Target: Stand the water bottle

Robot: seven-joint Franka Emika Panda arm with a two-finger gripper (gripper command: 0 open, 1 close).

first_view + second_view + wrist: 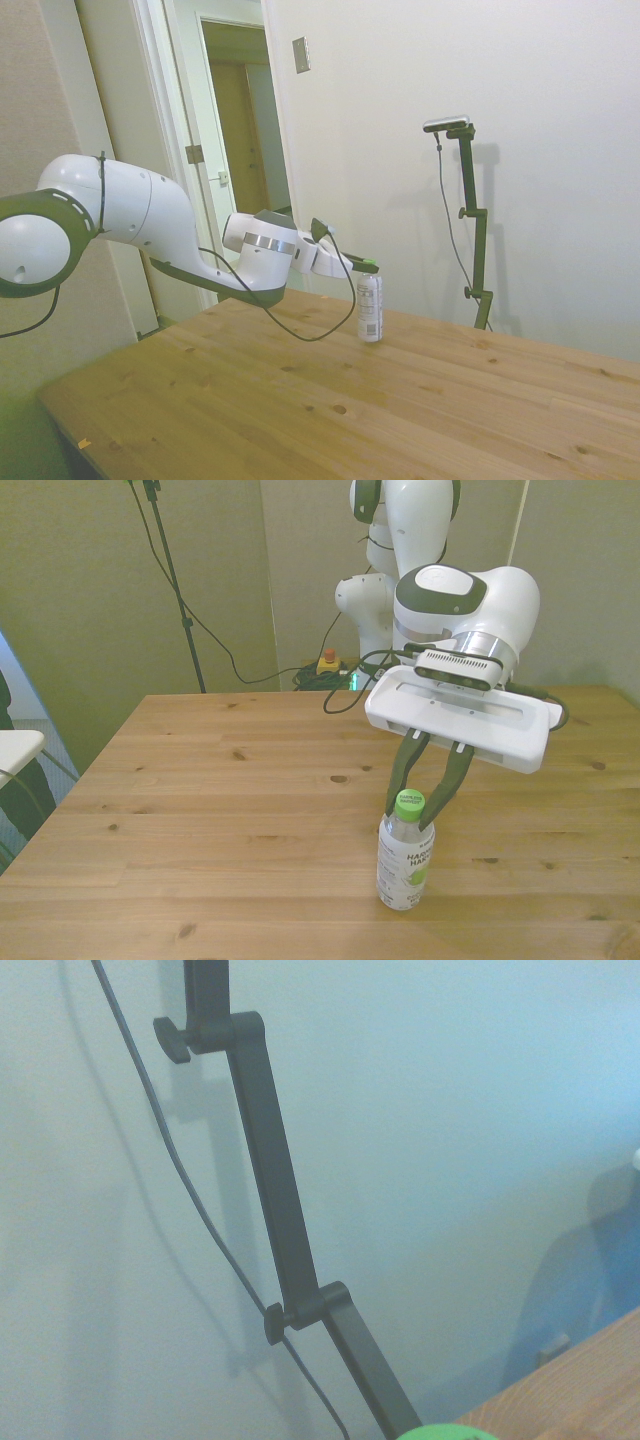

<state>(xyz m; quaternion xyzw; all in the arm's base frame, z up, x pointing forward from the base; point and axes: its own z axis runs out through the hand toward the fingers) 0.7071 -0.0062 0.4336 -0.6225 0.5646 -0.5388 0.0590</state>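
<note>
Water bottle (405, 855): standing upright on the surface (200, 810), near its front edge, so the task is looking done.
Green cap (410, 801): sitting between the fingers.
Tool (428, 798): fingers slightly apart around the cap, probably steadying or releasing it.

One bottle (405, 860) stands on one table (220, 810), with one green cap (410, 802) on top. One gripper (428, 802) sits at that cap.
</note>
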